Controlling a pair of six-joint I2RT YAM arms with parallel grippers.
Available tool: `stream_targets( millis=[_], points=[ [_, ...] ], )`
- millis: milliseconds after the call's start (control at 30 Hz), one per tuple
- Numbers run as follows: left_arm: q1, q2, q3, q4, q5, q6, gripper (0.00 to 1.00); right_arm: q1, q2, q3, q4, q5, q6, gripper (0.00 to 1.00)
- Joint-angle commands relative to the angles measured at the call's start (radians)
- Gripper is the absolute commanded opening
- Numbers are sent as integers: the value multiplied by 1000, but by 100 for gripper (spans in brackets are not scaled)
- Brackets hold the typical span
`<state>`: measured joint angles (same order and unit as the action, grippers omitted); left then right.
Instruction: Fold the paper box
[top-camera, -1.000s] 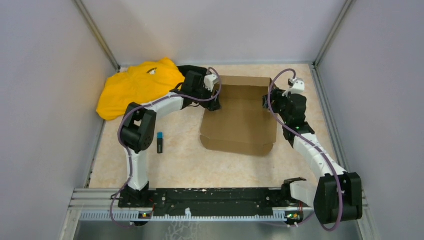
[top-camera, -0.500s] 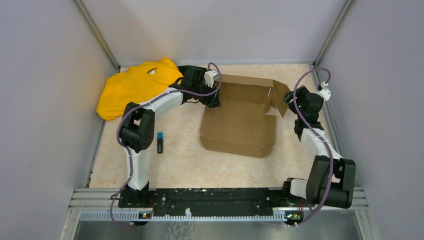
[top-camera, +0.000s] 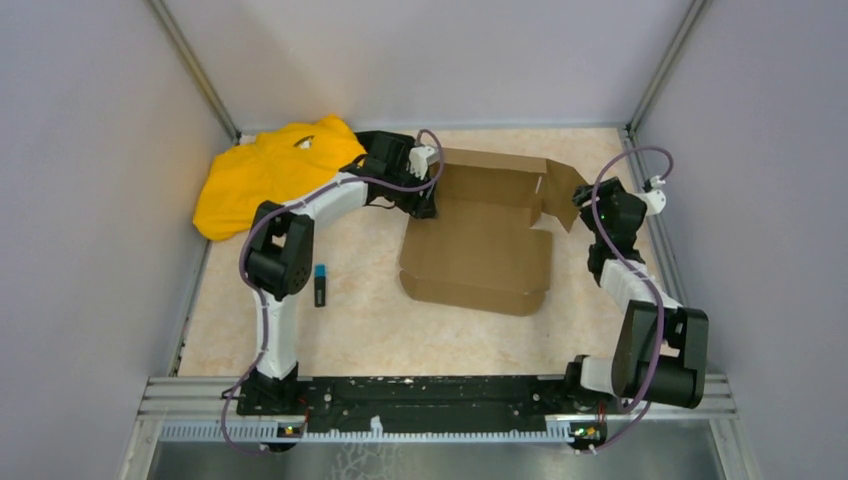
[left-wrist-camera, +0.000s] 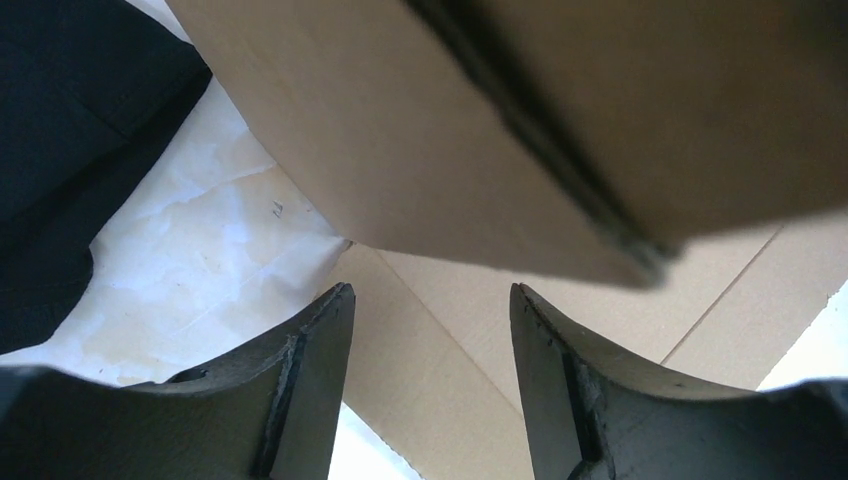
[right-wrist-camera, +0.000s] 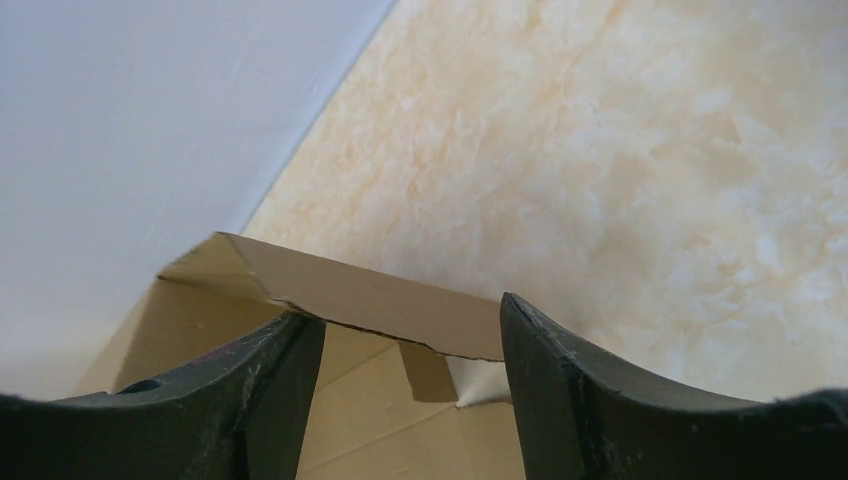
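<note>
On the left I see the yellow cloth bunched in the far corner and a small black stick with a blue end on the table. My left gripper sits at the far-left corner of the paper box, jaws parted with nothing pinched and a raised flap just above the fingertips. The box lies half-formed mid-table, and at its far-right corner my right gripper also stands released, with the splayed side flap crossing the gap between its fingers.
</note>
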<state>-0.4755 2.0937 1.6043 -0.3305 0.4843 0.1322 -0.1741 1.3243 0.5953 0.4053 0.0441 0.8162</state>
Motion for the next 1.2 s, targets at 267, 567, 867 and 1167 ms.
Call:
stream_targets(
  millis=[267, 567, 867, 1167],
  points=[
    [14, 70, 118, -62, -29, 31, 54, -14, -78, -10, 98, 30, -45, 63],
    [21, 93, 131, -19, -78, -8, 41, -24, -188, -27, 16, 117, -50, 65],
    [23, 39, 79, 43, -105, -43, 62, -33, -142, 5, -30, 91, -91, 65],
    [23, -10, -11, 165, -90, -116, 67, -33, -145, -44, 4, 56, -95, 65]
  ],
)
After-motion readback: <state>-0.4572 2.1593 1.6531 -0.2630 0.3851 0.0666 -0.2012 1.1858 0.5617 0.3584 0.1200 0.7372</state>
